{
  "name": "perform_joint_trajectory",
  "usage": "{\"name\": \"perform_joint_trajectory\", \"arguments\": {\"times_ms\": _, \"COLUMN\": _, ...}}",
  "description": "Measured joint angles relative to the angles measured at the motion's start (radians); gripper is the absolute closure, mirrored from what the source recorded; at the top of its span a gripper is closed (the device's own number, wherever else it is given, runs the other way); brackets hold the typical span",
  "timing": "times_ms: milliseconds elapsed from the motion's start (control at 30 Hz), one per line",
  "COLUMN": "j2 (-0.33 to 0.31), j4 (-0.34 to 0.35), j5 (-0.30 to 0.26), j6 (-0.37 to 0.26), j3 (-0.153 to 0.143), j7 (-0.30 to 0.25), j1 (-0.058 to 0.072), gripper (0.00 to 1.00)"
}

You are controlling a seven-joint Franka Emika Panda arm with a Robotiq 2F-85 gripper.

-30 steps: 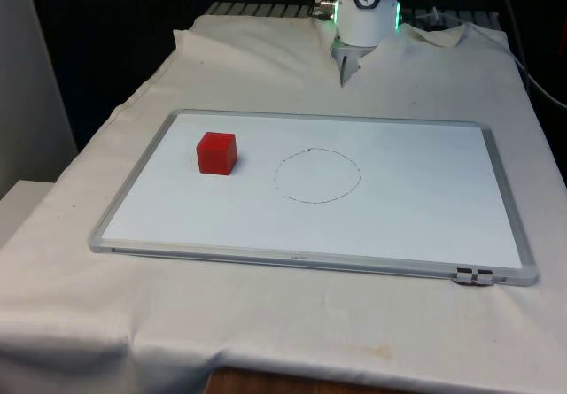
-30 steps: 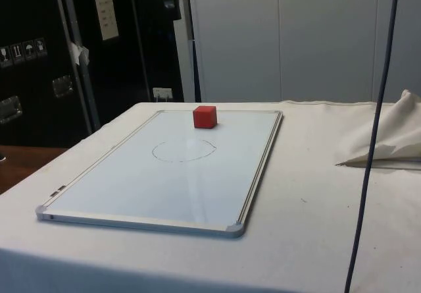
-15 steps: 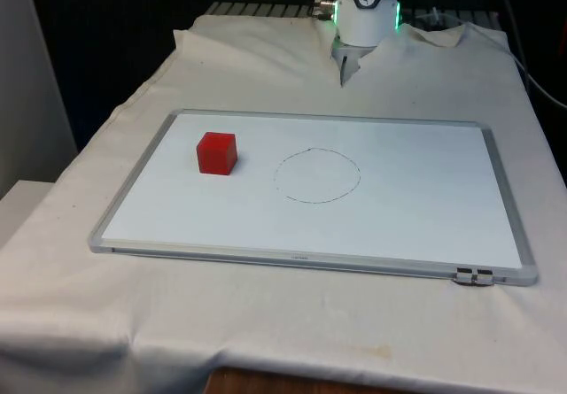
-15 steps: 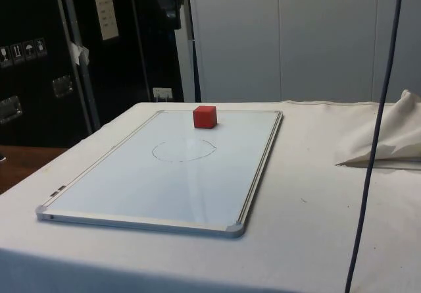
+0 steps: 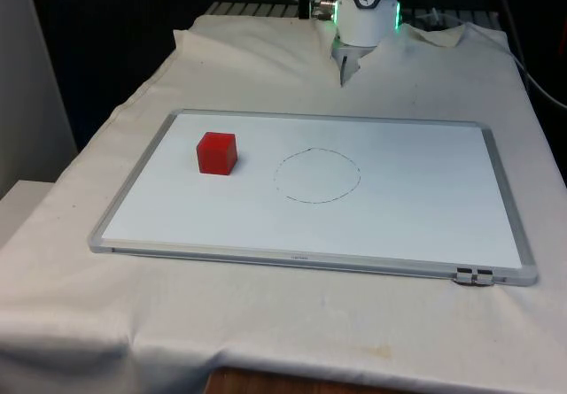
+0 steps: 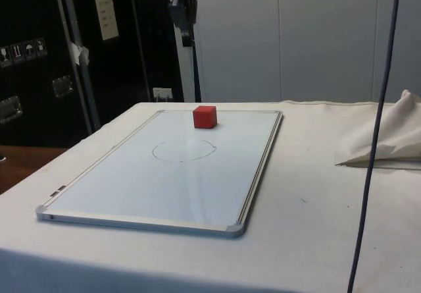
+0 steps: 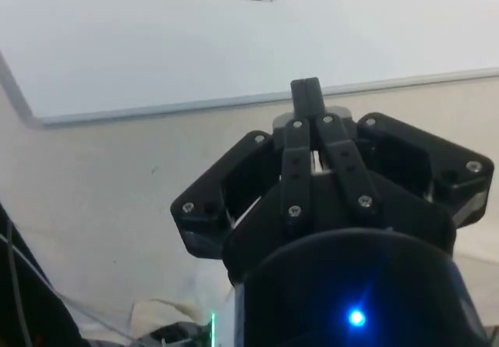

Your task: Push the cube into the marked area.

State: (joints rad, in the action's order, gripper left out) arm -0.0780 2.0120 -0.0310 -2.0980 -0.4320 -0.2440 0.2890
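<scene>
A red cube (image 5: 217, 153) sits on the whiteboard (image 5: 425, 208) towards the front view's left, a short way outside the hand-drawn circle (image 5: 317, 175). From the side, the cube (image 6: 204, 116) stands at the board's far end, just beyond the circle (image 6: 183, 150). My gripper (image 7: 306, 96) is shut with nothing between its fingers. It hangs high over the whiteboard, roughly above the circle. In the side view the gripper (image 6: 185, 16) shows dark, well above and nearer the camera than the cube.
The robot's white base (image 5: 367, 13) stands at the far end. Bunched cloth (image 6: 388, 141) lies beside the board, and a dark cable (image 6: 375, 135) hangs in front of it. A clip (image 5: 475, 276) sits on the board's near corner.
The gripper has come down into the upper part of the side and front views. The cube has not moved.
</scene>
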Motion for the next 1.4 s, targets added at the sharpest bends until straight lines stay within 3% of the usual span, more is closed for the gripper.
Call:
{"name": "perform_joint_trajectory", "arguments": {"times_ms": 400, "j2": -0.084, "j4": 0.016, "j5": -0.052, "j6": -0.069, "j3": -0.089, "j7": -0.144, "j1": -0.002, "gripper": 1.00}}
{"name": "perform_joint_trajectory", "arguments": {"times_ms": 700, "j2": -0.131, "j4": 0.020, "j5": -0.081, "j6": -0.124, "j3": -0.135, "j7": -0.226, "j1": -0.004, "gripper": 1.00}}
{"name": "perform_joint_trajectory", "arguments": {"times_ms": 1167, "j2": -0.188, "j4": 0.020, "j5": -0.108, "j6": -0.213, "j3": -0.196, "j7": -0.307, "j1": -0.010, "gripper": 1.00}}
{"name": "perform_joint_trajectory", "arguments": {"times_ms": 1400, "j2": -0.254, "j4": 0.021, "j5": -0.171, "j6": -0.281, "j3": -0.230, "j7": -0.371, "j1": -0.018, "gripper": 1.00}}
